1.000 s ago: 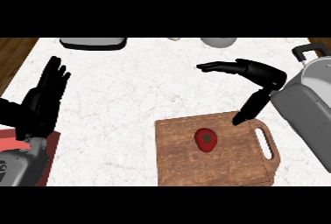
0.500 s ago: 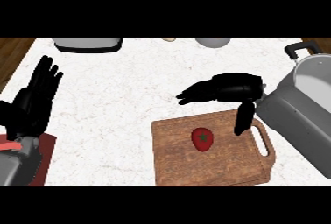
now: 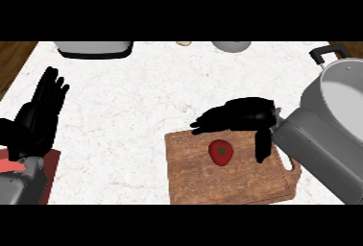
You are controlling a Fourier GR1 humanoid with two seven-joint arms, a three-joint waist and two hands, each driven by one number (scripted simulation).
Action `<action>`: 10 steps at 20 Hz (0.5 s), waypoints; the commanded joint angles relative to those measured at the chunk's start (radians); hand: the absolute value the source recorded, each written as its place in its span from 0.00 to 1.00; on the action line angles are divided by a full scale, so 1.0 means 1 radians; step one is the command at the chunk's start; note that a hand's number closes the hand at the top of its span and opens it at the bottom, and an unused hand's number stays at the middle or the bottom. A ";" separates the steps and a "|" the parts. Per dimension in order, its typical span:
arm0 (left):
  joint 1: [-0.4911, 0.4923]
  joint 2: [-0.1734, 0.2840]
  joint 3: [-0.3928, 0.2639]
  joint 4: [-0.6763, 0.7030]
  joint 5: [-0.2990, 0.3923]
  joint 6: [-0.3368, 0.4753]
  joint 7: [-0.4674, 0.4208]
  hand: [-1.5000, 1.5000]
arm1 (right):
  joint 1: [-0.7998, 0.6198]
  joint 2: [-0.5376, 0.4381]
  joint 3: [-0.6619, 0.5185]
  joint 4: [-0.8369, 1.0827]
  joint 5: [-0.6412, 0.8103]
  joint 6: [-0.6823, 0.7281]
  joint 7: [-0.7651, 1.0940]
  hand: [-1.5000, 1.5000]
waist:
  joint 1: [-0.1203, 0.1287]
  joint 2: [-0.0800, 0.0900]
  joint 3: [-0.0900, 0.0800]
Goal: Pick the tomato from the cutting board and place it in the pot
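1. The tomato lies on the wooden cutting board, toward the board's upper middle, red with a dark stem mark facing up.
2. The right hand hangs over the board's far edge, just above the tomato; its fingers are close together and reach left, the thumb points down beside the tomato (no contact with the tomato can be seen). The hand holds nothing.
3. The left hand shows at the view's left edge, open, fingers straight and pointing up, resting over the white marbled worktop.
4. The pot stands at the right edge of the worktop, well to the right of the board, partly hidden by the grey right forearm.
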 commanded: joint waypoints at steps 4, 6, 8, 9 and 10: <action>-0.006 0.002 0.046 -0.024 -0.013 -0.033 0.054 0.50 | 0.057 0.004 -0.042 -0.030 0.116 0.061 -0.006 0.00 | -0.002 -0.001 0.000; -0.015 -0.028 0.040 0.006 -0.024 -0.037 0.004 0.50 | 0.047 0.099 -0.011 0.043 0.175 0.020 0.057 0.00 | 0.003 0.001 0.000; -0.053 -0.022 0.031 -0.049 -0.041 -0.020 0.109 0.50 | 0.042 0.092 -0.053 0.058 0.208 0.014 0.012 0.00 | 0.002 0.001 0.000; -0.031 -0.057 0.038 0.012 -0.064 -0.024 0.020 0.50 | 0.082 0.089 -0.061 0.056 0.246 -0.014 -0.004 0.00 | -0.002 0.001 0.000; -0.034 -0.052 0.047 0.018 -0.063 -0.039 0.020 0.50 | 0.060 0.142 -0.073 0.094 0.255 -0.002 0.016 0.00 | 0.000 0.001 0.000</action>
